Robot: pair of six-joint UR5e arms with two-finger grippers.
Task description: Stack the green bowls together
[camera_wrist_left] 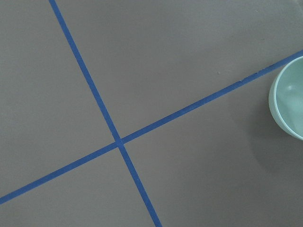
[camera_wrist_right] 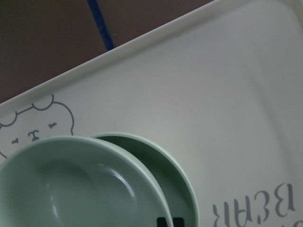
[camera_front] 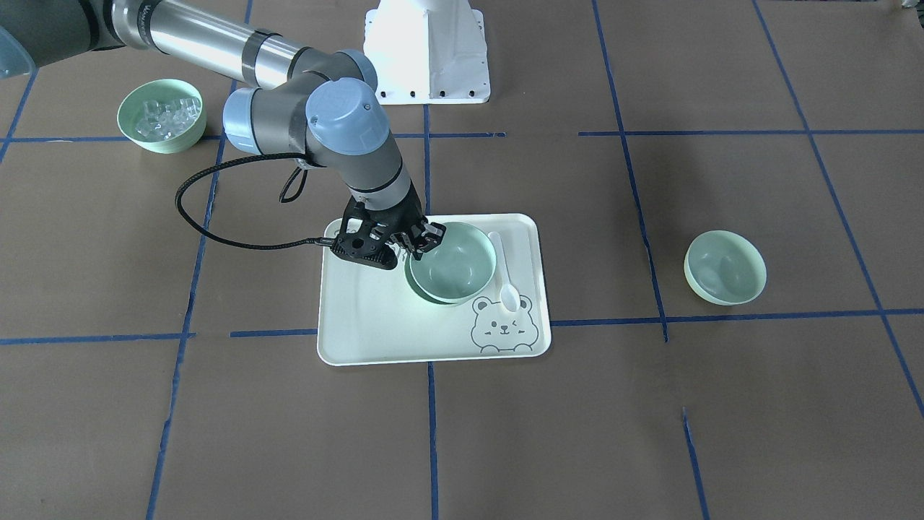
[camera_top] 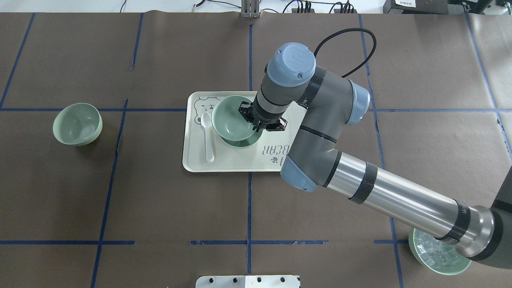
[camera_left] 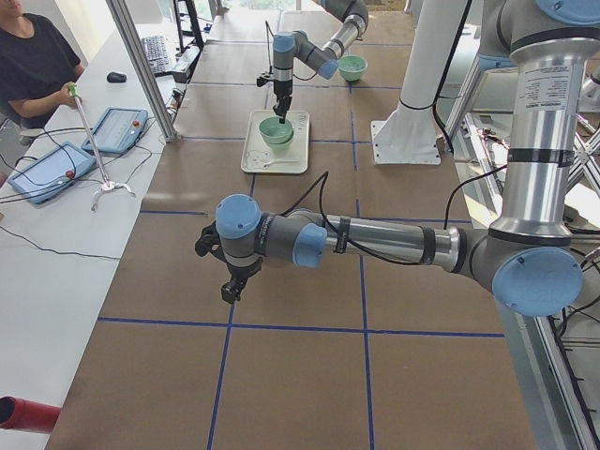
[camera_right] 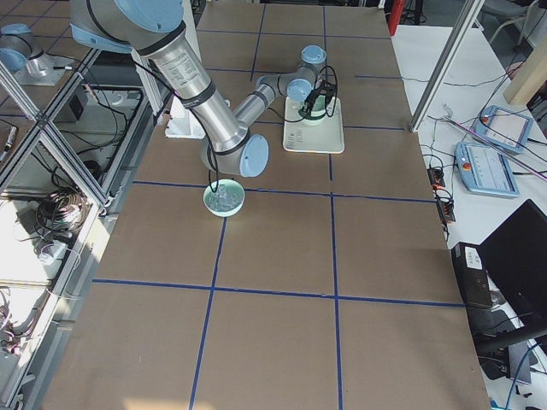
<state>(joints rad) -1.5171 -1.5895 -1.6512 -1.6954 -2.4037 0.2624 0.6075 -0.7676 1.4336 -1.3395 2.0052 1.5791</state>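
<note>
Your right pincer point(camera_top: 261, 121) is clamped on the rim of the upper green bowl point(camera_top: 230, 118), which sits offset over the lower green bowl point(camera_top: 245, 142) on the tray point(camera_top: 232, 163). The tray's print reads "BEAR", and a bear face is drawn in its corner. The third green bowl point(camera_top: 77, 124) lies well apart on the tabletop point(camera_top: 160, 208), toward the robot's left. You cannot tell whether the left pincer point(camera_left: 225, 281) is apart or together.

The near right arm's gripper point(camera_right: 320, 101) is at a pale mint-green round plastic bowl point(camera_right: 314, 118) on a pale rectangular tray point(camera_right: 298, 142), well apart from a green bowl of clear cubes point(camera_right: 224, 199).
</note>
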